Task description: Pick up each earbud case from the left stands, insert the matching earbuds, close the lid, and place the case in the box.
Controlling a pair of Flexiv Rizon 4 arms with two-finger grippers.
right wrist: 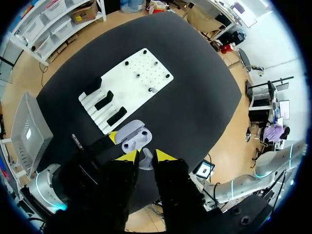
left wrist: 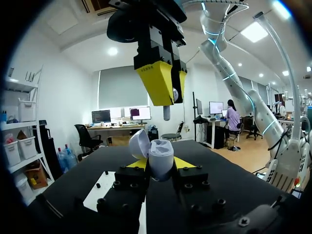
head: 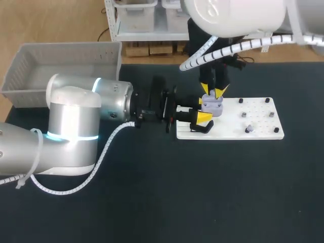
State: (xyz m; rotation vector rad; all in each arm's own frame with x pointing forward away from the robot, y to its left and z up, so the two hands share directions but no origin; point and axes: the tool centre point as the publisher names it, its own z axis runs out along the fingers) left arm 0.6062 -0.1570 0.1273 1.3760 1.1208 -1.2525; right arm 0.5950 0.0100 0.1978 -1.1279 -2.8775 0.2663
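Small dark print on the right gripper [left wrist: 170, 102] is too small to read; nothing else shows legible text.

Pale lilac on the open earbud case [head: 212, 105] and on the earbud [right wrist: 145, 161], both over the stand board [head: 253, 126]. Bright yellow on the tips of left gripper [left wrist: 160, 163] and right gripper [right wrist: 146, 156]. Plain white on the board, with black stands [right wrist: 104, 101]. Matt black on the table [head: 202, 192] around the board. Light grey, dotted with small holes, on the box [head: 30, 76] well apart from the board.

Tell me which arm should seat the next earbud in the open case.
Right. The right gripper holds an earbud just above the open earbud case, which the left gripper is shut on from both sides.
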